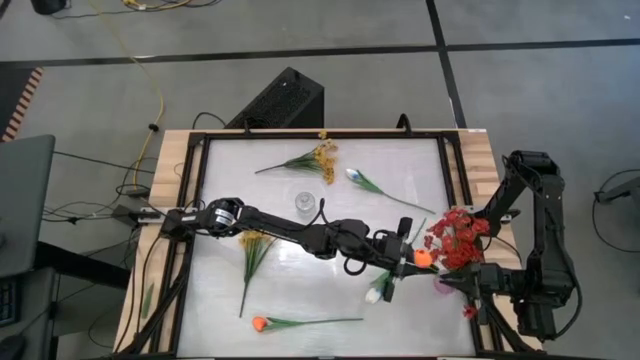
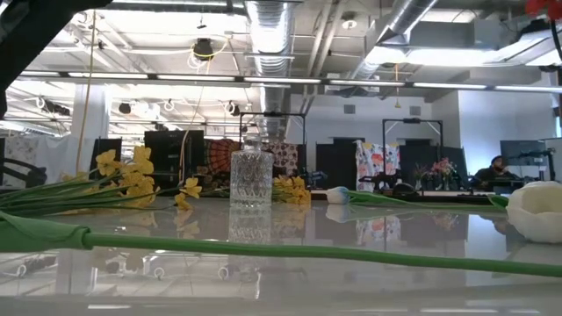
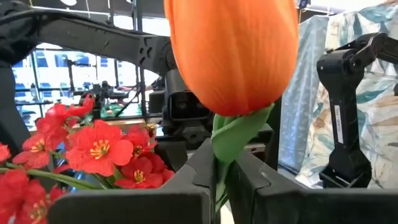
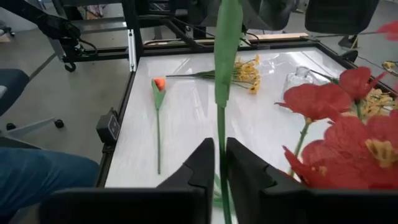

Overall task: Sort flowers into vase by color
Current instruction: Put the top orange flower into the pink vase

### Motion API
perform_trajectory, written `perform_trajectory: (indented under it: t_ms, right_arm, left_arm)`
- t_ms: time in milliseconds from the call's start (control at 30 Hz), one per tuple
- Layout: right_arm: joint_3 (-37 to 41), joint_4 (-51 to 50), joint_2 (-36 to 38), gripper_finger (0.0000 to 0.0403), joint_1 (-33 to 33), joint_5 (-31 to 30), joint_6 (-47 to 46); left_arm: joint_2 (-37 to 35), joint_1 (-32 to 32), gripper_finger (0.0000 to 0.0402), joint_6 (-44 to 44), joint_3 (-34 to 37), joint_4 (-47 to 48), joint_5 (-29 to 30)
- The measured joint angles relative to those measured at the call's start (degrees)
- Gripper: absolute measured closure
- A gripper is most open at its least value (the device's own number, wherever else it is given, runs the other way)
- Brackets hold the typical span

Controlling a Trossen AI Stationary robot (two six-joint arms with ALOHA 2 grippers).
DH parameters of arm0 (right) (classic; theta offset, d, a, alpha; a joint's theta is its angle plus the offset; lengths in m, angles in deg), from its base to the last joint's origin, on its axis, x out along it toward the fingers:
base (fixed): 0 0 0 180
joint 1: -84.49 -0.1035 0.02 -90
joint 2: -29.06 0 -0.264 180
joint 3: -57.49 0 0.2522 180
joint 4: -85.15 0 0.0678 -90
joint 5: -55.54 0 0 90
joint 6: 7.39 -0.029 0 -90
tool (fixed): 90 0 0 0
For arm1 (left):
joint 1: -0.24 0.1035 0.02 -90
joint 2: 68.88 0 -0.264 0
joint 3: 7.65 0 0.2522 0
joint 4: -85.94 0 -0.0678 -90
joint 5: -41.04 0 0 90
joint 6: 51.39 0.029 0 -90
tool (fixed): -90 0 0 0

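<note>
While both arms meet at the table's right side, each gripper pinches a flower stem. Nearest the front edge, an orange tulip [image 1: 260, 323] lies flat on the white table [image 1: 330, 200], its stem running right. Just beyond it at the right, a white tulip [image 1: 375, 293] lies on the table below the left arm's wrist.

At the near right corner, the right gripper [image 1: 455, 283] has its fingers [image 4: 205, 163] pressed on a thin green stem [image 4: 222, 134] that rises straight up between them. Red blossoms [image 1: 457, 238] spread above it, at the table's right edge.

Reaching across from the left edge, the left gripper [image 1: 408, 257] pinches a second orange tulip [image 1: 423, 257] just under its bud. Its wrist view shows the fingers [image 3: 196, 174] closed on the green stem, the orange bud [image 3: 233, 50] standing upright above them, with the red blossoms right beside it.

Left of centre, a yellow spray [image 1: 252, 250] lies with its stem pointing toward the near edge. Farther back, near the middle, a clear glass vase [image 1: 304, 202] stands upright; nothing shows inside it. Beyond it, another yellow spray [image 1: 315, 157] lies near the far edge, and a second white tulip [image 1: 360, 179] lies to its right, stem trailing rightward.
</note>
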Motion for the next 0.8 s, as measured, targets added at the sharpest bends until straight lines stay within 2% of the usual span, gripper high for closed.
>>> perform_trajectory:
  t_ms: [267,433,800]
  right_arm:
    - [-4.2,-2.04,0.04,0.0223,-0.17,1.13,0.51]
    - [-10.71,-2.27,0.07,0.0165,-0.13,4.27,8.03]
    - [-23.18,-3.92,0.09,0.0155,0.39,4.19,16.56]
  left_arm:
    - [0.0,0.02,0.0399,0.15,0.0,0.26,0.03]
    - [0.0,0.02,0.04,1.71,0.0,0.39,0.21]
    - [0.0,-0.11,0.0401,1.96,0.0,0.59,0.76]
